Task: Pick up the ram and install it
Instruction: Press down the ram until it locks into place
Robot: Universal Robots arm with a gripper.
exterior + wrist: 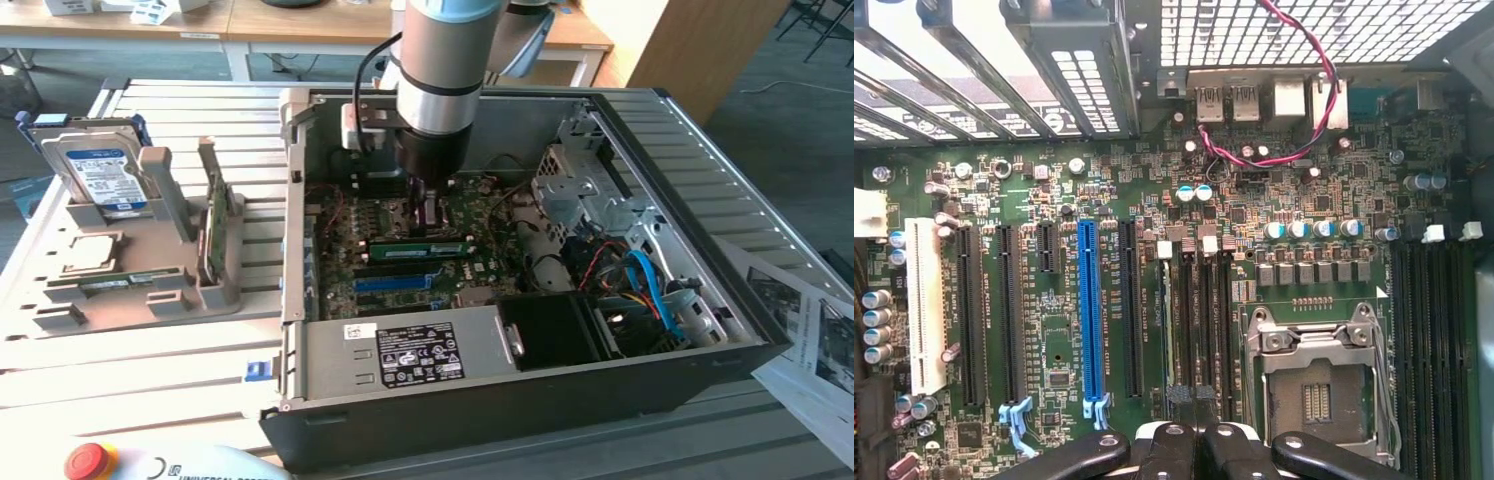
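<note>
Inside the open computer case [747, 330], the ram [422, 246], a narrow green stick, sits seated on the motherboard [1054, 400], while the gripper [430, 210] above it is clenched, grasping nothing.

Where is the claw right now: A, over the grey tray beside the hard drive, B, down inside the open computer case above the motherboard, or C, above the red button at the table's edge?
B: the claw hangs inside the open computer case, just above the green motherboard, away from the tray.
</note>
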